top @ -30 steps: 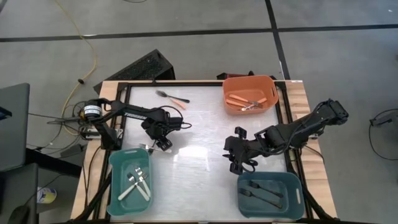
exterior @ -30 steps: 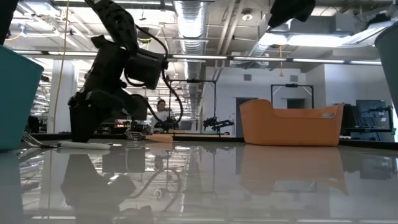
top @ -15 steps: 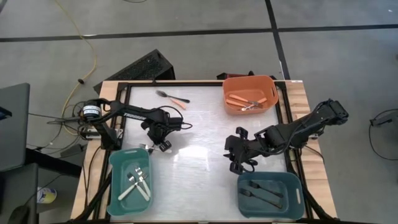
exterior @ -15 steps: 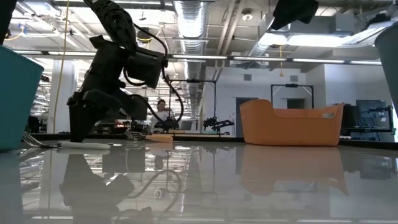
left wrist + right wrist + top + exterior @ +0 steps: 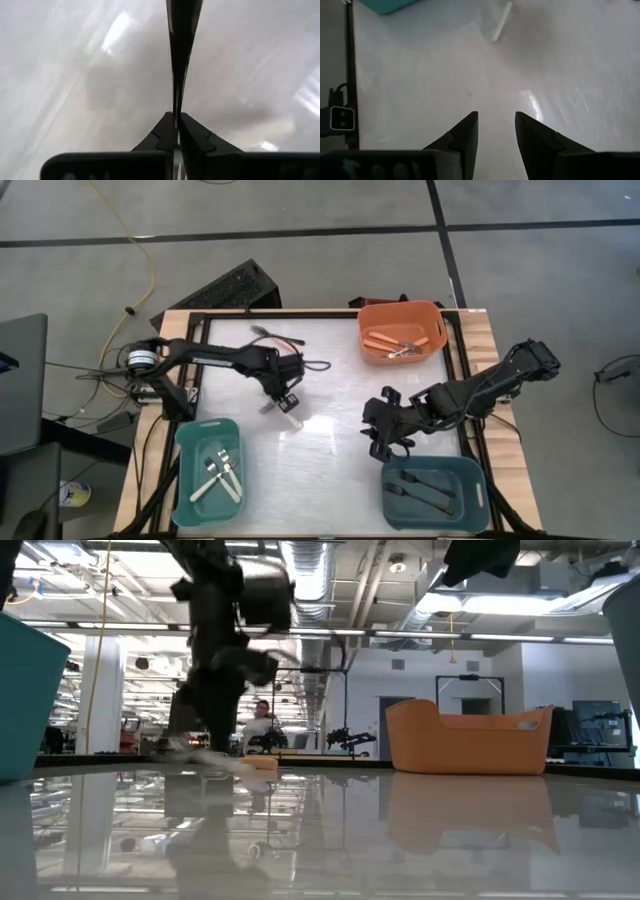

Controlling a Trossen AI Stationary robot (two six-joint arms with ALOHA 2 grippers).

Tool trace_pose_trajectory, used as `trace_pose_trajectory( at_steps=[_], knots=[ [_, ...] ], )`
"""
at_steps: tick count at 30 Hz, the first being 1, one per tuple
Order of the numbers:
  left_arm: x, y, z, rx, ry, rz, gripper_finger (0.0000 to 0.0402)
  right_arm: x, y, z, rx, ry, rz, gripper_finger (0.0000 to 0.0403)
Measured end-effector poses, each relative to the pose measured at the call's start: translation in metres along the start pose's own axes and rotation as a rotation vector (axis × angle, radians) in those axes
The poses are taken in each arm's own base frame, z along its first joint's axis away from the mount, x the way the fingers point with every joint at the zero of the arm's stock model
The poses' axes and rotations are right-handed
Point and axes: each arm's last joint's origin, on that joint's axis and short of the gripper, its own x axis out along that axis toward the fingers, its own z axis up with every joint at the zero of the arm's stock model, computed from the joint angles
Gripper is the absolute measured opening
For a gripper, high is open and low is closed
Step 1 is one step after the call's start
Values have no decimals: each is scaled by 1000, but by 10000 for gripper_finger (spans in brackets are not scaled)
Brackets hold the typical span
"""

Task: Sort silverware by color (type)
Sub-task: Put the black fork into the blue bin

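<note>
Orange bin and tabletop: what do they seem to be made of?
The orange bin looks like moulded plastic: one even matt colour, rounded corners, cut-out handles. The tabletop seems a glossy white laminate or coated board, since it mirrors the bin and ceiling lights in the low view.

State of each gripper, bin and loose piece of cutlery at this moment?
Left gripper: shut on a white-handled utensil, over the table.
Right gripper: open, empty, above the table.
Orange bin: holds orange-handled cutlery.
Left teal bin: holds white-handled cutlery.
Right teal bin: holds black-handled cutlery.
Orange-handled fork: lying loose on the table.
</note>
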Motion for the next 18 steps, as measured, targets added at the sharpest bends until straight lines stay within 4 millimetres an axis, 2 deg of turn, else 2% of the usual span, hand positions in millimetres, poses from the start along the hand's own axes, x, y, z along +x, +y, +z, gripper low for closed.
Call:
trace_pose_trajectory(
  at_steps=[3, 6, 12, 15, 18],
  knots=[
    [-26, -5, 9, 8, -139, -40, 1, 0, -1, -1, 19, 15, -13, 152],
    [-63, -11, 19, 9, -373, -112, 0, 0, -2, -2, 34, 22, -19, 152],
    [-118, -6, 11, 14, -670, -123, 0, 0, -3, -3, 85, 31, -26, 152],
    [-133, -1, 5, 21, -747, -57, 0, 0, -2, -3, 119, 31, -26, 152],
    [-139, 2, 1, 41, -769, -7, 0, 0, -2, -4, 153, 32, -24, 152]
  ],
)
